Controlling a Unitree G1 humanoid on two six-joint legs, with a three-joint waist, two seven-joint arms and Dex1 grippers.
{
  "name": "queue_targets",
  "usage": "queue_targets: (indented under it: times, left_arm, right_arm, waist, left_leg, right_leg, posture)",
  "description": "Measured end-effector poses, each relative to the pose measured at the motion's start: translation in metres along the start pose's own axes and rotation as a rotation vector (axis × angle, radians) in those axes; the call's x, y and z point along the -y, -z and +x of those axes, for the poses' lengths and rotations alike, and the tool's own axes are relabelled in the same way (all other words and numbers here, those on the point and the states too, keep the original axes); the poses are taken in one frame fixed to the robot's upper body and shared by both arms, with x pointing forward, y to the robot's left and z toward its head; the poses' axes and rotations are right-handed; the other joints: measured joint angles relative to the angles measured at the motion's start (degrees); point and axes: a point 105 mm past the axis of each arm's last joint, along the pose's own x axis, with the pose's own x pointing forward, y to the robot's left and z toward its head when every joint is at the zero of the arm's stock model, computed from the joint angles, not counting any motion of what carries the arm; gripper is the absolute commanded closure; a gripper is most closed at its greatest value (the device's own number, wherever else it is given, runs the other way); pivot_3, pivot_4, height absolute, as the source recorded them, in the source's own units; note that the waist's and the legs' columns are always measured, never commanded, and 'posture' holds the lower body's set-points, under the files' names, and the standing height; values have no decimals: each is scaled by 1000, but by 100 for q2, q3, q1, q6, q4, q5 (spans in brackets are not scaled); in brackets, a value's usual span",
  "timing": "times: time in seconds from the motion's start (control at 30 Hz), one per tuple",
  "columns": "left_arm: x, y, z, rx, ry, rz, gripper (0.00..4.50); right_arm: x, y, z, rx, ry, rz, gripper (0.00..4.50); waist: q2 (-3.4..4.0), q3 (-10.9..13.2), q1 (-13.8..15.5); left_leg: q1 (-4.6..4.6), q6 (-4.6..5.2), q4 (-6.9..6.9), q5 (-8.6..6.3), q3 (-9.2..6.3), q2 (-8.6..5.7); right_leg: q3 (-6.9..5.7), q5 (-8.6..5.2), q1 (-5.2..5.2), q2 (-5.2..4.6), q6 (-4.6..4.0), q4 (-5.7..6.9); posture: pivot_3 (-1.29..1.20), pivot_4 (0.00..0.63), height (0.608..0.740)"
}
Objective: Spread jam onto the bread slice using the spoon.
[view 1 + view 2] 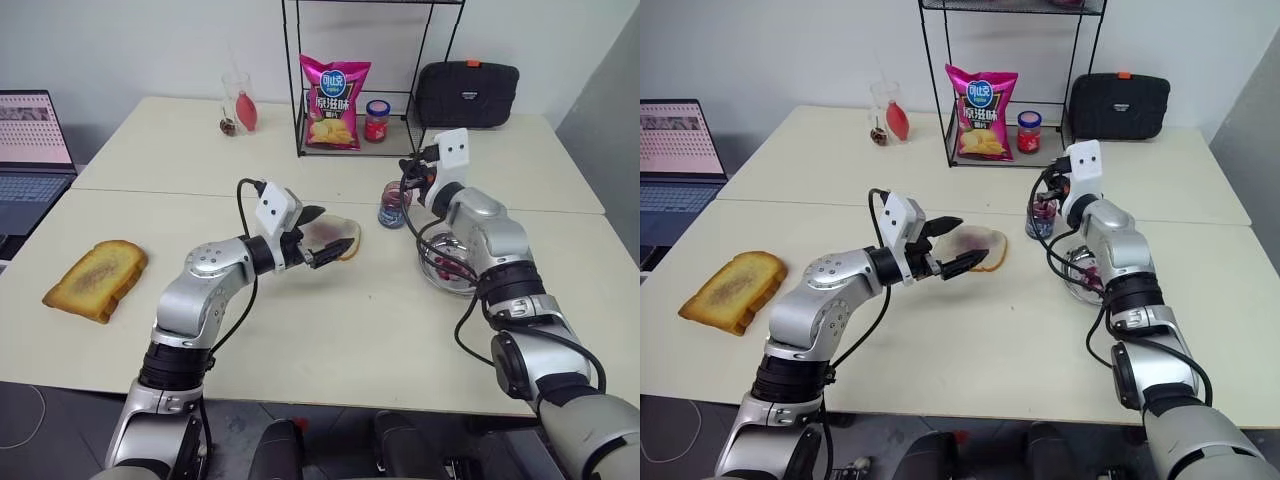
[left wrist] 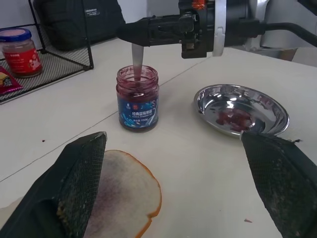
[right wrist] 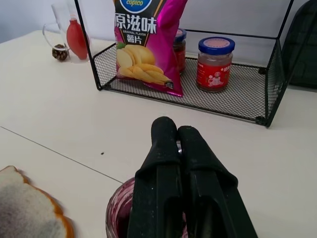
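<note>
The bread slice [image 2: 124, 188], pale with a purple jam smear, lies flat on the table. My left gripper [image 1: 335, 230] hovers open well above the table. My right gripper [image 2: 126, 30] is shut on the spoon [image 2: 137, 58]. The spoon's handle points straight down into an open jam jar [image 2: 138, 99] with a blue label, and its bowl is hidden inside. Red jam blobs [image 2: 233, 118] lie in the round steel dish [image 2: 270, 101] beside the jar, below my right forearm.
A golden toasted slice [image 1: 97, 278] lies at the table's left edge and a laptop [image 1: 30, 150] sits beyond it. At the back stands a wire rack [image 1: 300, 120] holding a chips bag [image 1: 335, 100] and a blue-lidded jar [image 1: 377, 120]. A glass [image 1: 238, 105] and a black bag [image 1: 467, 92] flank it.
</note>
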Motion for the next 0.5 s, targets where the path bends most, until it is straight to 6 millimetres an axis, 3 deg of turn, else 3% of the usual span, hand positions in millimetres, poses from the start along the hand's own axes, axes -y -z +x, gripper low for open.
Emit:
queue_targets:
  times: [0.2,0.5]
  left_arm:
    - [0,-6,-1,18,-9,13,0]
    - [-1,-2,1,14,-2,-7,0]
  right_arm:
    - [6,6,-1,-29,35,291,4434]
    - [23,-10,-8,-14,92,588,4434]
  waist:
    - [0,0,0]
    - [0,0,-7]
  left_leg:
    - [0,0,0,0,1,1]
    - [0,0,-2,0,0,1]
  right_leg:
    - [0,0,1,0,0,0]
    - [-1,0,0,1,0,-1]
  posture:
    - [0,150,740]
    - [0,150,740]
